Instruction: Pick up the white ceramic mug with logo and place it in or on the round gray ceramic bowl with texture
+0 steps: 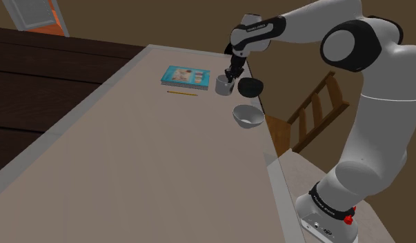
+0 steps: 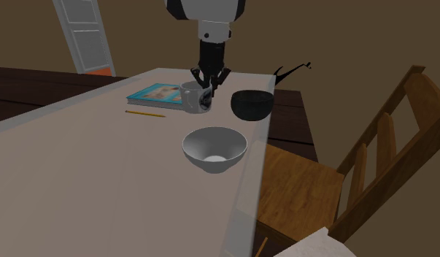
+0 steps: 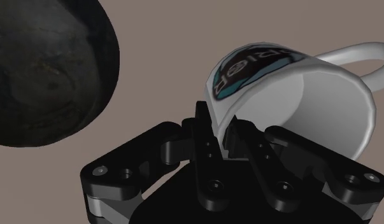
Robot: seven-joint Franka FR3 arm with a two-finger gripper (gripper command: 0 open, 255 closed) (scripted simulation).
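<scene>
Gripper (image 3: 220,137) tight on rim of glossy white mug (image 3: 311,95)

Table (image 1: 130,166) top is plain grey-beige. A book (image 1: 185,75) with a teal cover lies flat near the far end, and a yellow pencil (image 1: 181,92) lies just beside it on the near side, roughly parallel to its long edge. A wooden chair (image 2: 371,160) stands off the table's side. Dark plank floor (image 1: 34,96). White door (image 2: 83,33) is behind. The small black spouted shape (image 2: 295,71) is possibly a kettle.
</scene>
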